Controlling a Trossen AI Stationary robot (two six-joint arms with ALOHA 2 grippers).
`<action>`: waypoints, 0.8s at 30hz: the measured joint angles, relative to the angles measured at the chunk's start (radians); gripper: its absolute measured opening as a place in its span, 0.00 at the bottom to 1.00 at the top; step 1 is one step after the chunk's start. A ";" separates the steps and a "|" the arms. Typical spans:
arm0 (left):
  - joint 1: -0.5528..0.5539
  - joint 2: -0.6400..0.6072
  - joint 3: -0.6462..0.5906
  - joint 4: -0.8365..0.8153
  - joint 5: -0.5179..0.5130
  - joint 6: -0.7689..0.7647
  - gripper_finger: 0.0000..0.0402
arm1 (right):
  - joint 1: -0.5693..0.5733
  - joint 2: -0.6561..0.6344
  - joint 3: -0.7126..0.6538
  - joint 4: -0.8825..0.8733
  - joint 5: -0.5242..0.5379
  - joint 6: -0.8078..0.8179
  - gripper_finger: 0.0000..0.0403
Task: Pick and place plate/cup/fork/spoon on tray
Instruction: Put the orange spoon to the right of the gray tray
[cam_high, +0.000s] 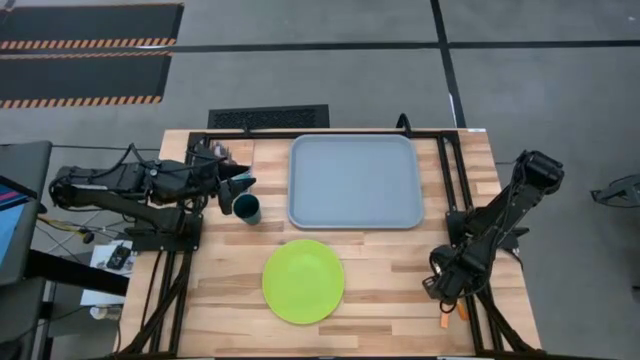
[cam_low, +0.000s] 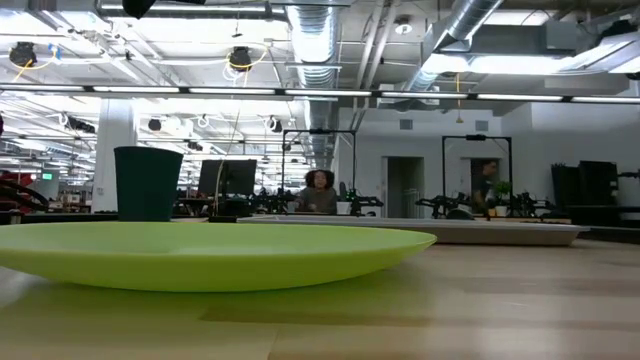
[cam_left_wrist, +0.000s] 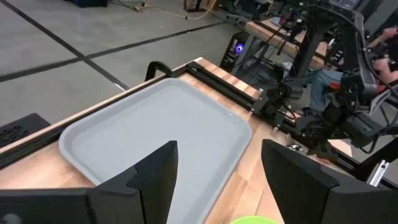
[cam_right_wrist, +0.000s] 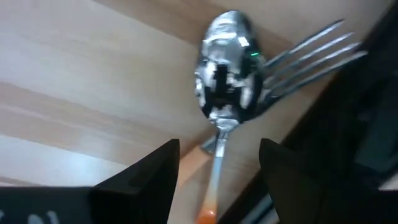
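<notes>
The grey-blue tray (cam_high: 355, 180) lies at the table's far middle and fills the left wrist view (cam_left_wrist: 155, 130). The lime-green plate (cam_high: 303, 281) lies flat near the front edge (cam_low: 200, 255). The teal cup (cam_high: 248, 210) stands upright left of the tray (cam_low: 148, 183). My left gripper (cam_high: 238, 186) is open high above the table. My right gripper (cam_high: 445, 292) is open and points down over the spoon (cam_right_wrist: 225, 68) and fork (cam_right_wrist: 311, 56). Both lie on the table at the near right, the spoon's bowl against the fork's tines.
Black frame rails (cam_high: 455, 190) run along the table's sides, and one (cam_right_wrist: 367, 112) lies right beside the fork. The right arm (cam_left_wrist: 336, 93) shows beyond the tray. A person (cam_low: 320, 192) sits in the room behind. Bare wood lies between the plate and the right arm.
</notes>
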 joint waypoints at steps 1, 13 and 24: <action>0.000 0.000 0.000 0.001 -0.002 0.003 0.54 | 0.000 0.001 -0.007 0.015 0.010 0.006 0.61; 0.000 0.000 0.000 -0.010 -0.021 0.011 0.54 | 0.000 0.008 -0.054 0.066 0.013 0.045 0.41; 0.000 0.000 0.000 -0.013 -0.022 0.011 0.54 | 0.001 0.008 -0.054 0.066 0.005 0.117 0.09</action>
